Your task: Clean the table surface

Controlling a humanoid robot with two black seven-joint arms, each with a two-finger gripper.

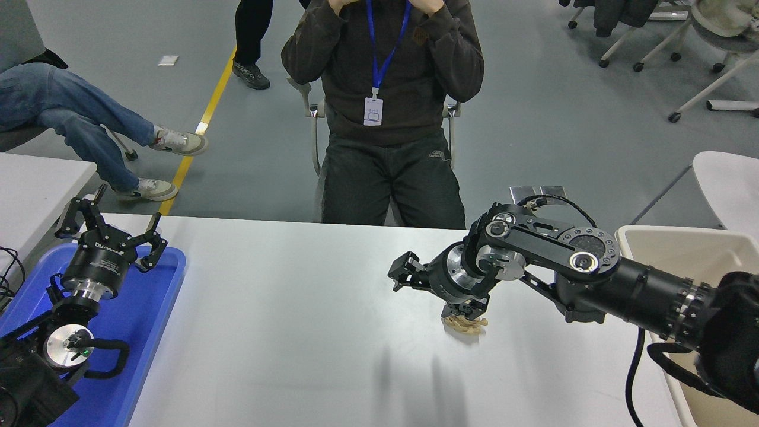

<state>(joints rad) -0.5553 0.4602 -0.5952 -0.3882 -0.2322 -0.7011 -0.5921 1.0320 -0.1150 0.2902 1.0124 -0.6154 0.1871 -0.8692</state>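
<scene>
The table surface is a wide light grey-white top. A crumpled tan paper wad lies on it right of the middle. My right arm reaches in from the right, and my right gripper is open just above the wad. One finger points left; the other hangs in the air above the wad and hides most of it. My left gripper is parked open at the lower left, over the blue tray.
A blue tray lies at the table's left end. A beige bin stands off the right end. A person sits at the far side. Another white table is at the left.
</scene>
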